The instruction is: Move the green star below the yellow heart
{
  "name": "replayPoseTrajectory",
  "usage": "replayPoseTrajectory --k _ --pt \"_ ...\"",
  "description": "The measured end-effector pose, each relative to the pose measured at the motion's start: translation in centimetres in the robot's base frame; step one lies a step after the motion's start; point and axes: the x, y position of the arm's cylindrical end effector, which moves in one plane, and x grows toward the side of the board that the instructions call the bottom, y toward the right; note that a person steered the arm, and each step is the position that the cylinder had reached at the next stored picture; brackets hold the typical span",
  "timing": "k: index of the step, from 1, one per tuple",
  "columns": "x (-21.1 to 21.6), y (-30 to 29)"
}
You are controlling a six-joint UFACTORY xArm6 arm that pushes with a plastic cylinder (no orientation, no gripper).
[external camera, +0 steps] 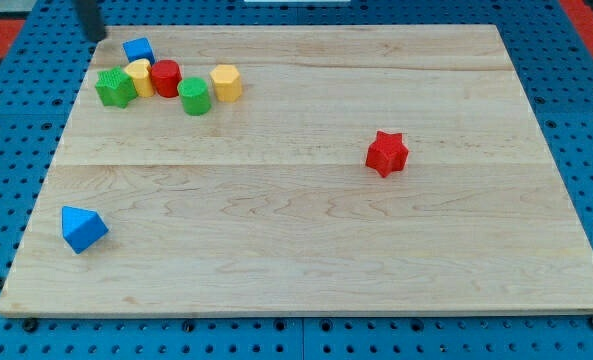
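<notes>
The green star [115,87] lies at the top left of the wooden board [306,200], touching the left side of the yellow heart [141,76]. My tip [97,38] is at the view's top left, above and slightly left of the green star, just left of the blue cube [137,49], apart from all blocks. The rod runs up out of the frame.
A red cylinder [166,77], a green cylinder [194,96] and a yellow hexagonal block [226,82] sit in a row right of the heart. A red star [386,153] lies right of centre. A blue triangular block [82,228] lies at the lower left.
</notes>
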Motion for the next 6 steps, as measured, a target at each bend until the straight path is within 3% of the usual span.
replayPoseTrajectory --k 2,3,4,5,6 --pt "9.4 7.9" --pt "7.4 8.9" --pt "6.4 3.4" --pt "4.5 10.0" --pt "7.1 20.4"
